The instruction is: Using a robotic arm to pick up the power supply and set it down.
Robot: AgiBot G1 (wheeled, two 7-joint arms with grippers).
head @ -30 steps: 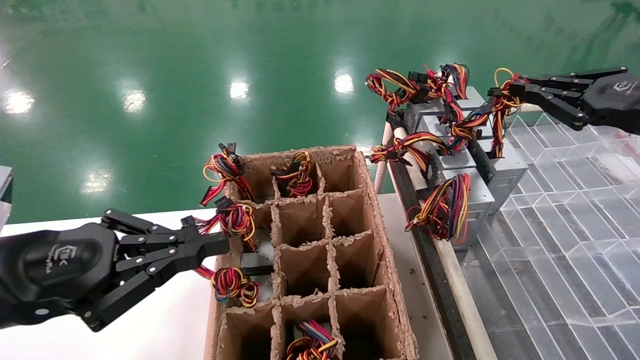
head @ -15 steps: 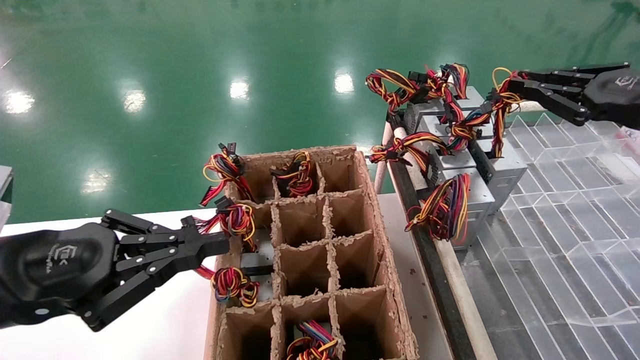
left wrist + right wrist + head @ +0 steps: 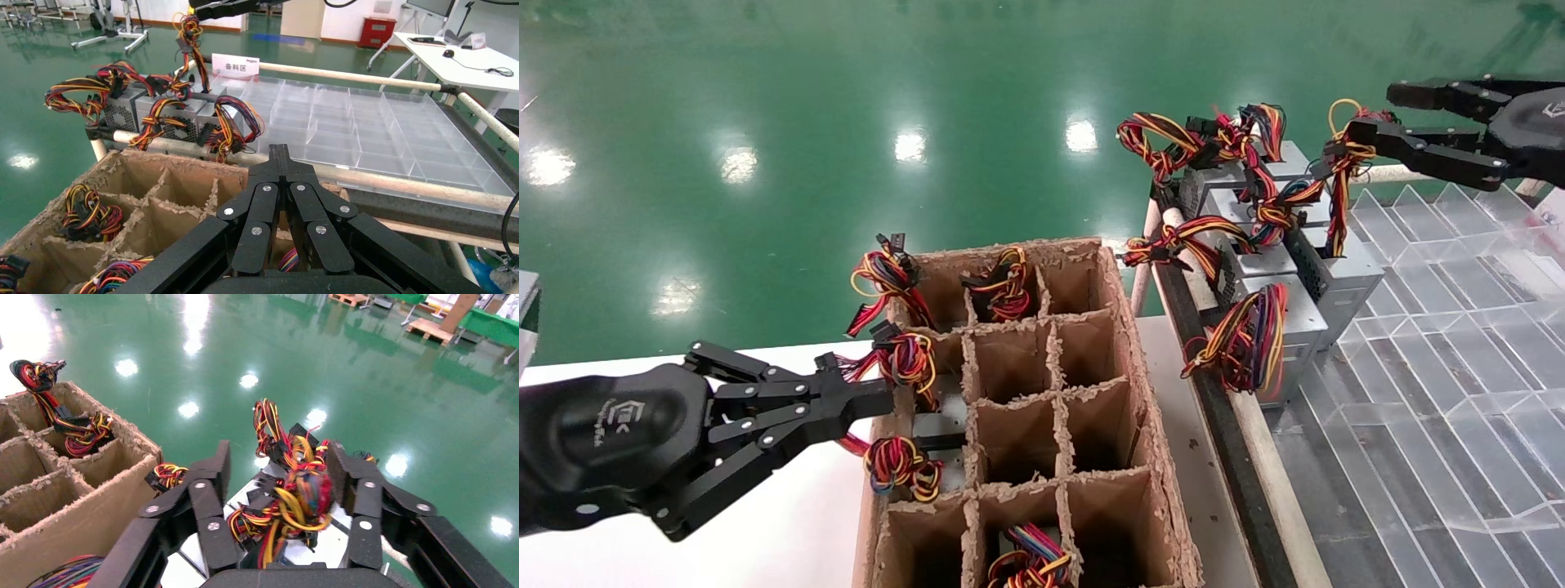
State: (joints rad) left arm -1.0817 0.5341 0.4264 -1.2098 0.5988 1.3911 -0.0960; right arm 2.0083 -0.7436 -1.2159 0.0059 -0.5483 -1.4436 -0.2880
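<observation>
Several silver power supplies stand in a row at the rack's near-left edge. The rearmost power supply (image 3: pixel 1346 273) sends a red, yellow and black wire bundle (image 3: pixel 1340 151) upward. My right gripper (image 3: pixel 1379 112) is open at the far right, its two fingers straddling that bundle. In the right wrist view the wires (image 3: pixel 300 493) sit loose between the spread fingers (image 3: pixel 211 496) of the right gripper (image 3: pixel 278 458), above the supply's pale top (image 3: pixel 333 542). My left gripper (image 3: pixel 887 398) is shut and empty, parked at the carton's left side; the left wrist view shows the left gripper (image 3: pixel 280 153) with its tips pressed together.
A divided cardboard carton (image 3: pixel 1128 327) stands at centre, with wire bundles (image 3: pixel 1008 286) in some cells. Other power supplies (image 3: pixel 1291 331) crowd the rack edge beside a clear plastic grid tray (image 3: pixel 1459 343). A white table (image 3: pixel 789 531) lies under the left arm. Green floor lies beyond.
My right gripper's fingers have spread apart from a narrow pinch on the wire bundle and risen slightly. The left arm has not moved.
</observation>
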